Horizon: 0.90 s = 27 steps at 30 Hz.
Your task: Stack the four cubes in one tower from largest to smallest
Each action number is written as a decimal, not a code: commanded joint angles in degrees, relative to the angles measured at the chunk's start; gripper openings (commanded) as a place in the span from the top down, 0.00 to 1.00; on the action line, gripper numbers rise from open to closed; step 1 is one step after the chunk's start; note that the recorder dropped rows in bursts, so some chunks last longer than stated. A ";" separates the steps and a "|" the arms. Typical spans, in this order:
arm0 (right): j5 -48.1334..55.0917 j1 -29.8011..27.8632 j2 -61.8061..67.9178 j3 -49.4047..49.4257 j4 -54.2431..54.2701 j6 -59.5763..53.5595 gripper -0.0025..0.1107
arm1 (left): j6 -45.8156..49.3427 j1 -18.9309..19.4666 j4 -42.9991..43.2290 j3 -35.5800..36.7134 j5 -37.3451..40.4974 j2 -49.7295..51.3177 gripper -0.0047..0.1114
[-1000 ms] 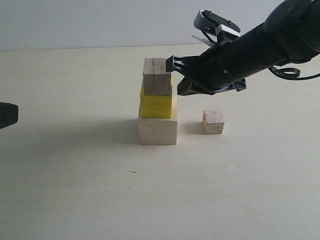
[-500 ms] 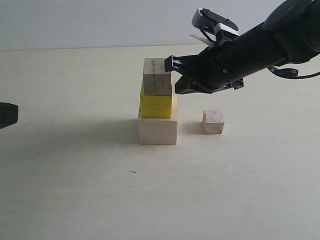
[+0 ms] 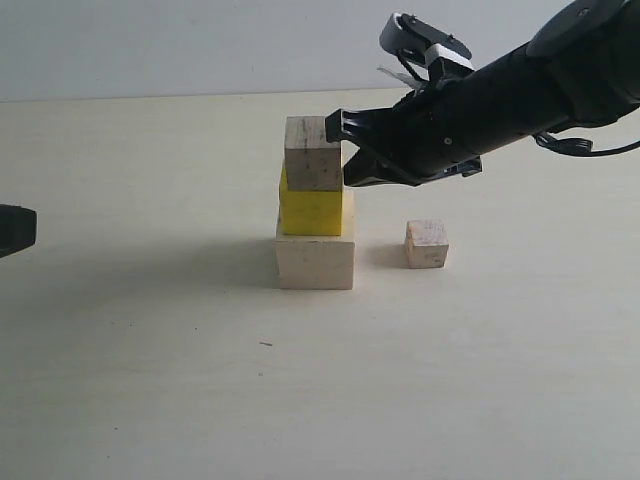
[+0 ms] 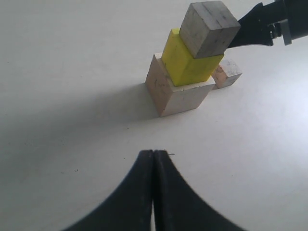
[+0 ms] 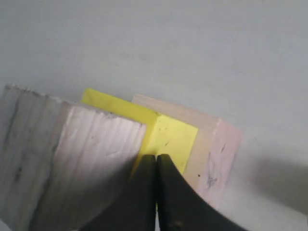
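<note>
The tower stands three high: large pale wooden block [image 3: 315, 262], bright yellow cube [image 3: 312, 208], greyish medium cube [image 3: 313, 153] on top. The smallest pale cube [image 3: 426, 244] sits on the table just right of the tower. My right gripper [image 3: 342, 134] is shut and empty, its tip against the medium cube's right side. In the right wrist view the shut tips [image 5: 156, 157] lie beside the medium cube [image 5: 72, 159], over the yellow cube [image 5: 168, 137] and large block [image 5: 211, 154]. My left gripper [image 4: 153, 153] is shut, far from the tower [image 4: 187, 62], at the exterior view's left edge [image 3: 18, 228].
The cubes rest on a pale table [image 3: 200, 380] that ends at a light wall [image 3: 200, 50] behind. The right arm [image 3: 520, 90] reaches in from the upper right, above the smallest cube.
The right gripper has moved left and slightly up against the medium cube, which has shifted a few pixels left on the yellow cube. The left gripper is unmoved.
</note>
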 commanded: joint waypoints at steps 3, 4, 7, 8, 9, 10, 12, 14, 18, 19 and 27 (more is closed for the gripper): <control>-0.89 -0.20 0.05 0.06 0.42 -1.85 0.98 | 0.20 0.11 -0.54 0.22 -0.79 -0.13 0.96; -0.89 -0.20 0.05 0.06 0.42 -1.95 0.98 | 0.20 0.11 -0.54 0.22 -0.79 -0.13 0.96; -1.00 -0.20 0.05 0.06 0.42 -2.23 0.98 | 0.20 0.11 -0.54 0.22 -0.79 -0.13 0.96; -1.00 -0.20 0.05 0.06 0.42 -2.34 0.98 | 0.20 0.11 -0.54 0.22 -0.79 -0.13 0.96; -1.00 -0.20 0.05 0.06 0.53 -2.34 0.98 | 0.20 0.11 -0.54 0.22 -0.79 -0.13 0.96; -1.00 -0.20 0.05 0.06 0.53 -2.34 0.98 | 0.20 0.11 -0.54 0.22 -0.79 -0.13 0.96; -1.22 -0.20 0.05 0.06 0.53 -2.64 0.98 | 0.20 0.11 -0.54 0.22 -0.79 -0.13 0.96; -1.31 -0.20 0.05 0.06 0.65 -3.41 0.98 | 0.20 0.11 -0.54 0.22 -0.79 -0.13 0.96; -1.31 -0.20 0.05 0.06 0.65 -3.42 0.98 | 0.20 0.11 -0.54 0.22 -0.79 -0.13 0.96; -1.46 -0.20 0.05 0.06 0.65 -3.53 0.98 | 0.20 0.11 -0.54 0.22 -0.79 -0.13 0.96; -1.56 -0.20 0.05 0.06 0.92 -5.00 0.98 | 0.20 0.11 -0.54 0.22 -0.79 -0.13 0.96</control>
